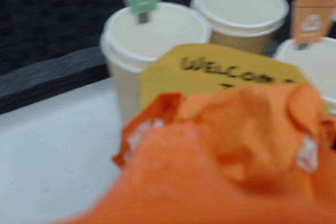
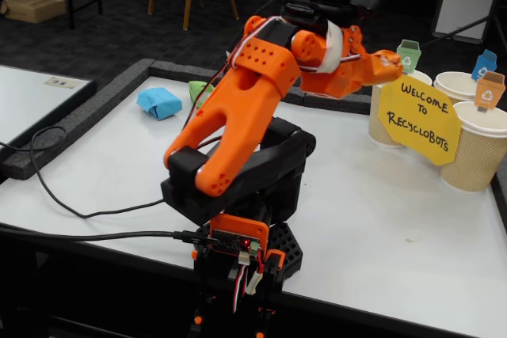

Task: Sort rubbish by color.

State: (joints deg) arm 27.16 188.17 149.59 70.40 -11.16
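Observation:
A light blue paper wad (image 2: 158, 103) lies at the far left of the white table. A lime green wad (image 2: 198, 89) sits just right of it, partly hidden behind the arm. My orange gripper (image 2: 386, 62) is raised in front of the cups, just left of the green-flagged cup (image 2: 383, 120). In the wrist view a blurred, crumpled orange paper wad (image 1: 247, 121) fills the lower frame, and the fingers appear shut on it. It hangs just in front of the yellow sign (image 1: 220, 69).
Three tan cups stand behind the sign (image 2: 420, 116): green-flagged (image 1: 152, 35), blue-flagged (image 1: 241, 9) and orange-flagged (image 1: 317, 64). The blue-flagged (image 2: 455, 85) and orange-flagged (image 2: 475, 148) cups are at the table's right. A raised dark border (image 2: 95, 108) rims the table. A cable (image 2: 71, 203) trails off the left.

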